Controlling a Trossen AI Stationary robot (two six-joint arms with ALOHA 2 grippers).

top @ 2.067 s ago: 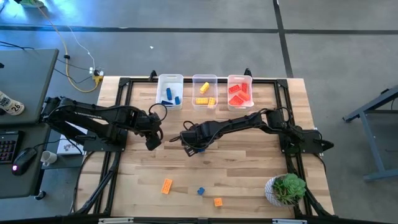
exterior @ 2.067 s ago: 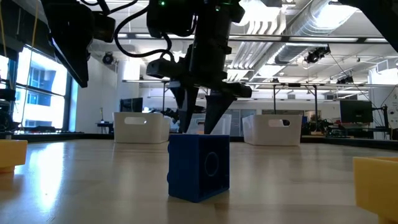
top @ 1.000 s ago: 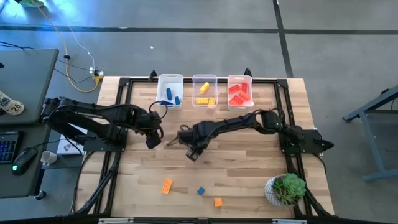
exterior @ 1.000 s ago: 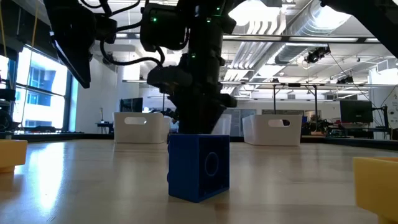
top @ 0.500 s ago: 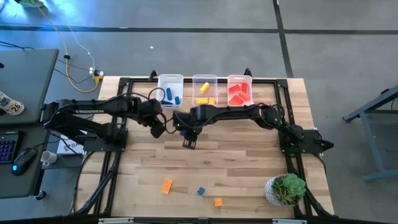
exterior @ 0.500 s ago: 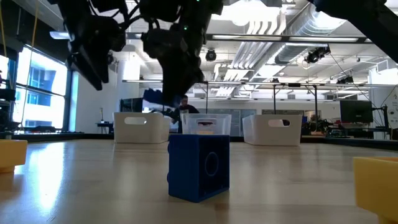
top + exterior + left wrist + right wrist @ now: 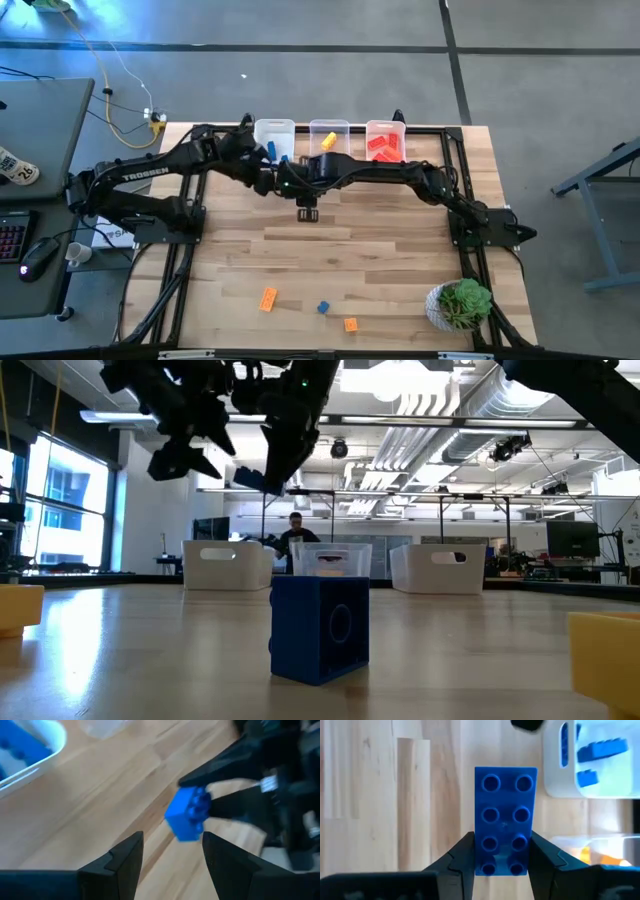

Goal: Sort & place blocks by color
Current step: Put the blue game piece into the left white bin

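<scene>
Three clear bins (image 7: 328, 134) line the tabletop's (image 7: 400, 260) far edge. The right pincer (image 7: 502, 865) clamps a blue block (image 7: 505, 820) above the wood, just short of the blue-filled bin (image 7: 592, 757). The left pincer (image 7: 172, 860) hovers close, fingers spread empty.

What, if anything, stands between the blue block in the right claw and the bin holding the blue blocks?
The left claw hangs open right beside the blue block, which the right claw holds, close to the blue bin's near edge. It crowds the path; nothing else visible does.
</scene>
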